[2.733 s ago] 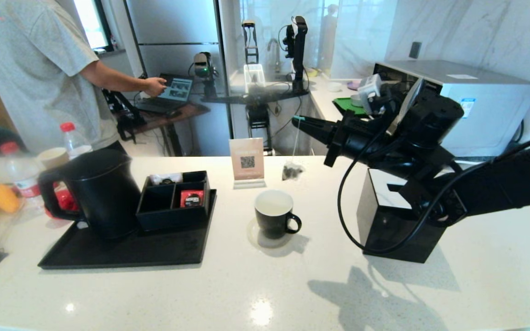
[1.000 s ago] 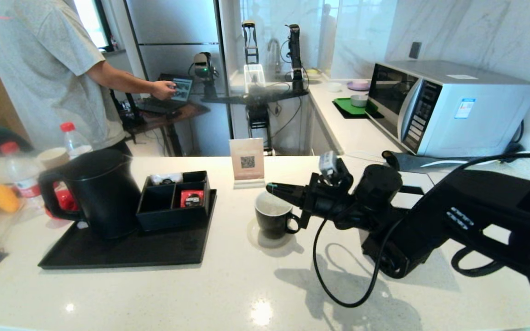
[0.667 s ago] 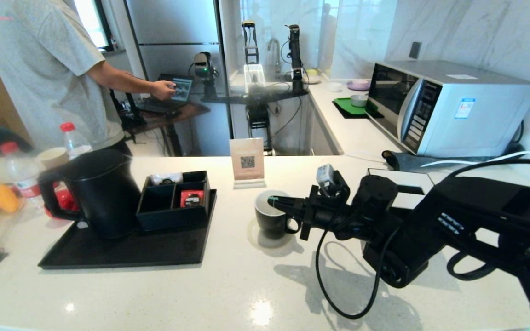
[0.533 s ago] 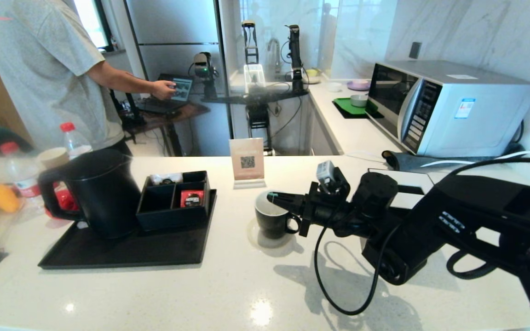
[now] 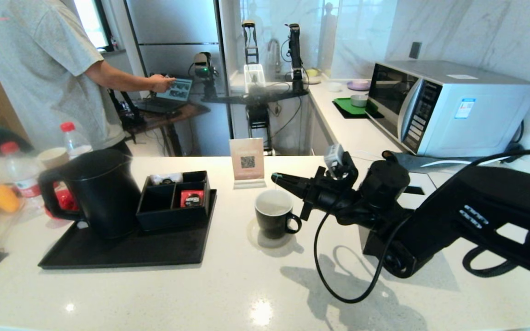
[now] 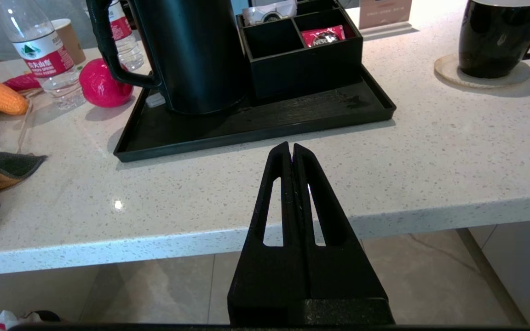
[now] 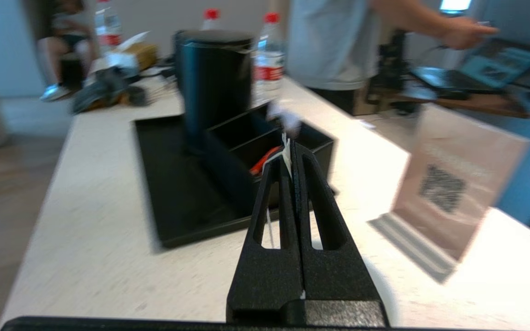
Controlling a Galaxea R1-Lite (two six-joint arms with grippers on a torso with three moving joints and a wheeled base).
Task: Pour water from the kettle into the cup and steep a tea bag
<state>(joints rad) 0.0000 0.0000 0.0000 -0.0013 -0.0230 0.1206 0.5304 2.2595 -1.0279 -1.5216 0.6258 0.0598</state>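
Observation:
The small black cup (image 5: 273, 214), white inside, stands on a round coaster at the counter's middle; it also shows in the left wrist view (image 6: 492, 37). My right gripper (image 5: 276, 177) hovers just above the cup's far rim, shut on the tea bag's white paper tag (image 7: 287, 154), and its thin string (image 7: 268, 220) hangs down. The tea bag itself is hidden, down in the cup. The tall black kettle (image 5: 101, 193) stands on the black tray (image 5: 122, 250) at the left, untouched. My left gripper (image 6: 291, 147) is shut and empty, parked in front of the counter's front edge.
A black compartment box (image 5: 173, 197) with sachets sits on the tray beside the kettle. A QR sign (image 5: 246, 161) stands behind the cup. A black tissue box (image 5: 375, 241) lies under my right arm. Bottles (image 5: 23, 177) and a person (image 5: 39, 69) are at far left, a microwave (image 5: 449, 105) at back right.
My right gripper came down from high with the tea bag dangling, lowered it into the cup, and has now risen slightly above the rim. The left arm has not moved.

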